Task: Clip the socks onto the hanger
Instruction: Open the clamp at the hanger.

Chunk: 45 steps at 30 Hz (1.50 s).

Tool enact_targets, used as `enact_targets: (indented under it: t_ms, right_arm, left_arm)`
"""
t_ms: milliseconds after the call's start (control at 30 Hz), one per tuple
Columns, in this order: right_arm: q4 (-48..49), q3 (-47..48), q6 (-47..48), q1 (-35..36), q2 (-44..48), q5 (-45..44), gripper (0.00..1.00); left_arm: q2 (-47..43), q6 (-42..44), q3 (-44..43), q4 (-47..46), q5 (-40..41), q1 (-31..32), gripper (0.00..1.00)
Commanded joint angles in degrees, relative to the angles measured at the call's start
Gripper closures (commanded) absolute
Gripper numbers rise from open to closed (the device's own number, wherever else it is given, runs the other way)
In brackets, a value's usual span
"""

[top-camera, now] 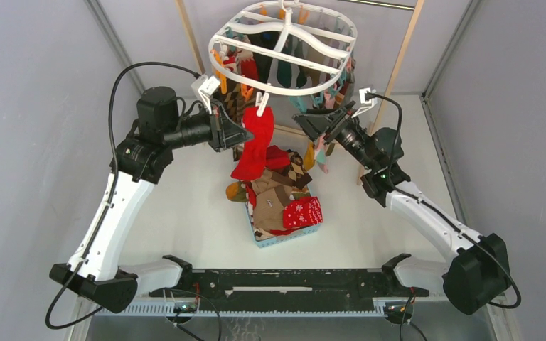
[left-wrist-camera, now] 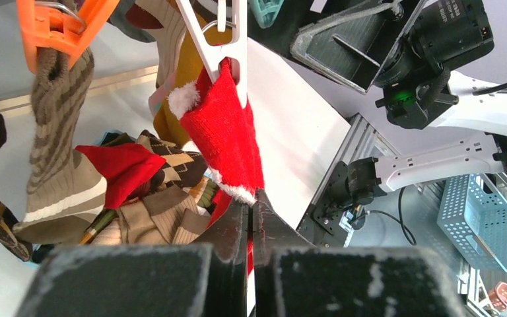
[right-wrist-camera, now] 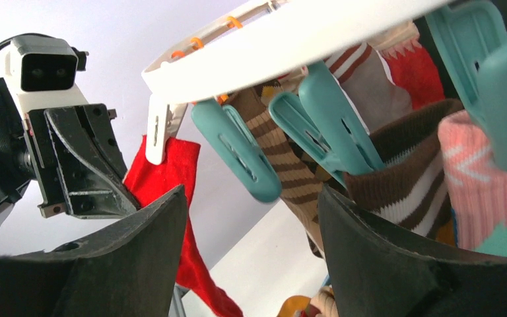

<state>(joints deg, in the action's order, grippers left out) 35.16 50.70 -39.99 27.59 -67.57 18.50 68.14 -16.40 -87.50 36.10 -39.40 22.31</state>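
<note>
1. At the top centre of the overhead view, the hanger point(top-camera: 282, 51) is hung high so that its clips dangle free. Several socks are already pinned round its ring.
2. Below it, mid-frame, the basket point(top-camera: 288, 236) is set between the two arms, within reach of both. The unhung socks point(top-camera: 277, 192) are heaped in it.
3. Just under the hanger's near rim, the red sock point(top-camera: 256, 142) is held by its cuff in a white clip point(left-wrist-camera: 211, 39) and hangs down over the heap.
4. At the bottom centre of the left wrist view, the left gripper point(left-wrist-camera: 252, 218) is seen closed on the red sock's side edge, with red fabric pinched between the pads. The sock is judged to be steadied this way while the clip bites.
5. Across the bottom of the right wrist view, the right gripper point(right-wrist-camera: 251, 198) is spread wide, and nothing is held or touched by it. Teal clips point(right-wrist-camera: 237, 148) are framed between its fingers, so it is judged to be placed at the rim to work a clip.
</note>
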Motion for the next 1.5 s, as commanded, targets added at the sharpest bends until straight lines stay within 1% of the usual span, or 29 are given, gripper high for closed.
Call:
enact_targets:
  t_ms: [0, 167, 400, 567, 833, 933, 1000, 1033, 1067, 1100, 1167, 1200, 1300, 1367, 1467]
  right_arm:
    - [2.6, 4.3, 4.1, 1.0, -0.9, -1.5, 0.22]
    - [1.4, 6.2, 7.4, 2.8, -1.3, -3.8, 0.24]
    - [-1.6, 9.0, 11.2, 4.9, -2.3, -4.9, 0.35]
    - [-3.3, 9.2, 13.3, 5.7, -2.3, -5.5, 0.4]
    - [-4.1, 9.3, 15.4, 6.6, -2.6, -5.5, 0.56]
    - [-4.0, 9.3, 15.9, 6.8, -2.4, -5.5, 0.65]
    - [-4.2, 9.5, 16.3, 6.9, -2.2, -5.5, 0.76]
    - [-4.4, 9.5, 16.7, 7.1, -2.0, -5.6, 0.79]
    - [-4.5, 9.6, 16.9, 7.3, -1.7, -5.7, 0.81]
    - [-4.7, 9.7, 17.3, 7.5, -1.5, -6.0, 0.83]
    - [-5.3, 10.2, 17.8, 7.7, -1.0, -6.3, 0.85]
    - [-5.7, 10.5, 18.0, 7.8, -0.9, -6.3, 0.85]
    - [-7.9, 11.8, 19.1, 8.7, -0.7, -7.7, 0.87]
    - [-10.0, 13.3, 20.8, 10.3, -0.8, -9.5, 0.88]
    - [-13.3, 15.6, 23.5, 13.3, -1.8, -12.9, 0.89]
  left_arm:
    - [-1.6, 1.4, -3.3, -0.7, -1.4, -0.4, 1.0]
    - [-1.5, 1.4, -3.5, -0.5, -1.3, -0.5, 1.0]
    - [-1.6, 1.4, -3.6, -0.6, -1.2, -0.6, 1.0]
    - [-1.8, 1.4, -3.6, -0.6, -1.2, -0.7, 1.0]
    - [-1.9, 1.5, -3.8, -0.5, -1.2, -1.1, 1.0]
    - [-2.1, 1.5, -3.6, -0.5, -1.0, -1.4, 1.0]
    - [-2.2, 1.6, -3.6, -0.5, -0.2, -1.4, 0.99]
    - [-2.2, 1.6, -3.7, -0.4, 0.7, -1.5, 0.95]
    - [-2.3, 1.6, -3.7, -0.2, 2.0, -1.6, 0.86]
    - [-2.3, 1.8, -3.7, 0.0, 3.4, -1.6, 0.74]
    - [-2.2, 2.0, -4.0, 0.4, 6.7, -1.6, 0.42]
    - [-2.1, 1.8, -4.2, 0.6, 8.7, -1.6, 0.34]
    - [-1.8, 1.5, -5.8, 0.8, 12.7, -1.6, 0.28]
    - [-1.6, 1.4, -7.1, 0.5, 12.4, -1.6, 0.25]
    - [-0.5, 0.2, -9.8, 0.2, 9.7, -1.5, 0.22]
